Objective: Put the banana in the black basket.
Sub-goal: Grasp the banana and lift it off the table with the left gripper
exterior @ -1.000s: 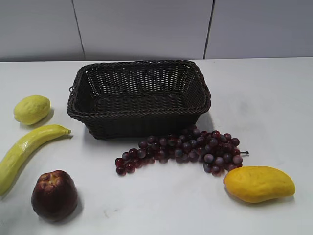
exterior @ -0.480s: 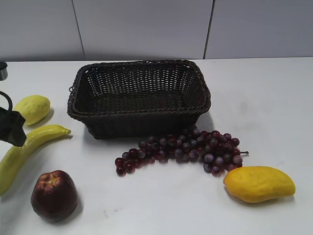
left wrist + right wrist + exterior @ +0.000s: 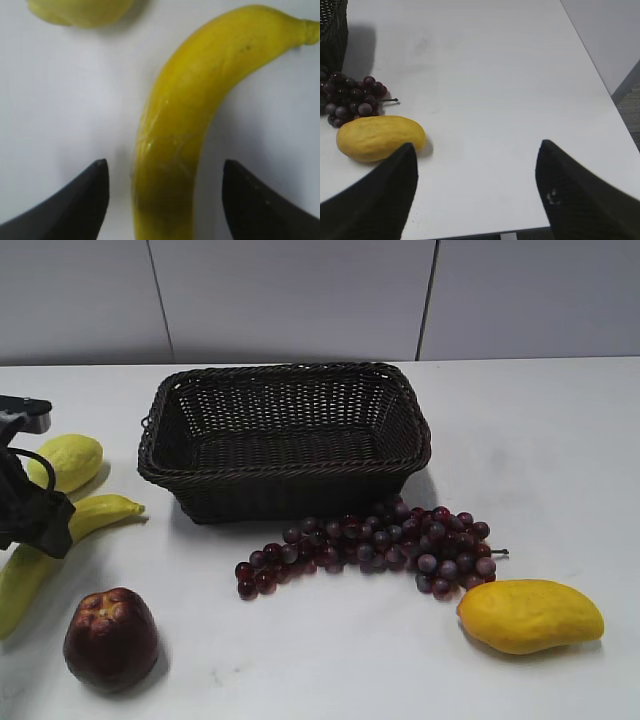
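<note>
Left hand spread astride the banana left of the black basket; glossy curved skin may slip sideways on closing.

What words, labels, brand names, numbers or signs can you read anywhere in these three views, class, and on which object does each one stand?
None: no readable text shows in any view.
The banana, black basket, lemon, apple, grapes and mango carry no stickers or print.
The table, wall panels, left gripper and right gripper show no markings either.
</note>
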You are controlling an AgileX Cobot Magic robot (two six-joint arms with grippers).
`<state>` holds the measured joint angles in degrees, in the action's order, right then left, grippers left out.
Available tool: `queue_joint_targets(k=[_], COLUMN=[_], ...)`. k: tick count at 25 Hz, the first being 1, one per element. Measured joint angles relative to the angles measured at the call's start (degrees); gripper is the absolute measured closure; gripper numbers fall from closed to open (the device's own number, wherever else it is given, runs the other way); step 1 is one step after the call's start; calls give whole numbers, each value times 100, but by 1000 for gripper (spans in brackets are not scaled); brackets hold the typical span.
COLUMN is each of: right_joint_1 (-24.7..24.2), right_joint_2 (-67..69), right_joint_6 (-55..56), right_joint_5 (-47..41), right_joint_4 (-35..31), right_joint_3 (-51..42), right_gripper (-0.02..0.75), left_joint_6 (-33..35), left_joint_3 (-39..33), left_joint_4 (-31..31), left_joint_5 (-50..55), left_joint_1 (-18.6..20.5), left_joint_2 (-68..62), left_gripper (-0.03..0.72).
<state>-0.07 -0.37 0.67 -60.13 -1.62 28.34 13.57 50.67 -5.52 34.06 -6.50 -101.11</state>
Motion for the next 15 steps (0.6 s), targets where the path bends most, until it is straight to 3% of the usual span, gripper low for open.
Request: queue_joint_targets(k=[8,12,14,15], right_joint_1=[0,0,0,0], right_joint_2=[0,0,0,0], right_joint_6=[0,0,0,0], right_joint_5=[0,0,0,0], right_joint_4=[0,0,0,0], right_joint_3=[0,0,0,0], right_gripper=[151,151,151,151], left_joint_6=[25,25,30,30], left_joint_3=[3,9,9,9], left_joint_4=[0,-4,-4,-4], left_joint_5=[-275,-321,-323,-316], left_joint_1=[0,0,0,0], left_joint_2=[-366,-401,-401,-401], left_gripper=[19,164,271,276])
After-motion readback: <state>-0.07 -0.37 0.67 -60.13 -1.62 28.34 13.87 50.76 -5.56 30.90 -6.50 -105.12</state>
